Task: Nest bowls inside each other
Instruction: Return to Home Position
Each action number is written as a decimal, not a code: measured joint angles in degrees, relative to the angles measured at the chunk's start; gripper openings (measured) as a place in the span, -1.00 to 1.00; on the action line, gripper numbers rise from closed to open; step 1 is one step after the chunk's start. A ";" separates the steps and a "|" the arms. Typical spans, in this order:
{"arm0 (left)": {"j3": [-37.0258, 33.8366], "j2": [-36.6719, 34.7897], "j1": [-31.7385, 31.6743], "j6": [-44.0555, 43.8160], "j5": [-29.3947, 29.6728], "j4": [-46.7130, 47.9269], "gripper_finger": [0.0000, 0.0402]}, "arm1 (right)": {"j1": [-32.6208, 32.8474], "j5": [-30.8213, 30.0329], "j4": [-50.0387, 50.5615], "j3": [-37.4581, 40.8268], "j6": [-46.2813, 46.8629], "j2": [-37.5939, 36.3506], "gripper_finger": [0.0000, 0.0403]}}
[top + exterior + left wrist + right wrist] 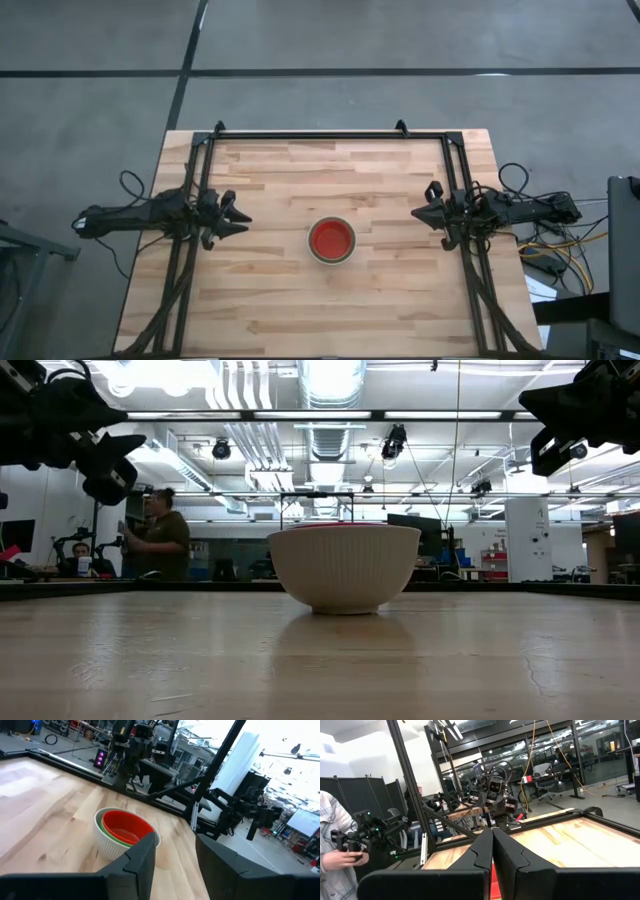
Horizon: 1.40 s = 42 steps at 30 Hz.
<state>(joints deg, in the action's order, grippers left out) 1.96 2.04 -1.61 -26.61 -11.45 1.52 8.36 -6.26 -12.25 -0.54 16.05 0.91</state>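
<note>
Well, the bowls sit in one pile, so it looks done; off at the sides, left gripper gapes, right gripper squeezes closed.

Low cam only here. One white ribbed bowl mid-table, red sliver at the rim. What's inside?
Observer: A red bowl sits inside the white bowl, with a green bowl showing as a rim between them.
Operator: Any loose bowls elsewhere?
Observer: High view shows only those nested bowls.
Operator: Arms?
Observer: Left arm at the table left edge, jaws open; right arm at its right edge, jaws shut.
</note>
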 joint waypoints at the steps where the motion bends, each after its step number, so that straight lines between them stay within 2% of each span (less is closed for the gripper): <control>1: -0.02 0.00 0.00 0.49 0.01 0.02 -0.28 | -0.01 0.00 -0.01 0.00 0.00 0.00 -0.96; 11: -0.11 0.00 0.00 5.97 0.88 0.39 -0.28 | -0.02 0.00 -0.02 0.00 0.00 0.00 -0.96; 42: -0.31 0.02 0.00 5.42 0.82 -0.98 -0.28 | -0.01 0.00 -0.02 0.00 -0.01 0.00 -0.96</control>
<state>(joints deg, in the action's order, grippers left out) 1.64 2.07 -1.61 -21.19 -10.63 0.54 8.35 -6.26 -12.27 -0.54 16.04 0.91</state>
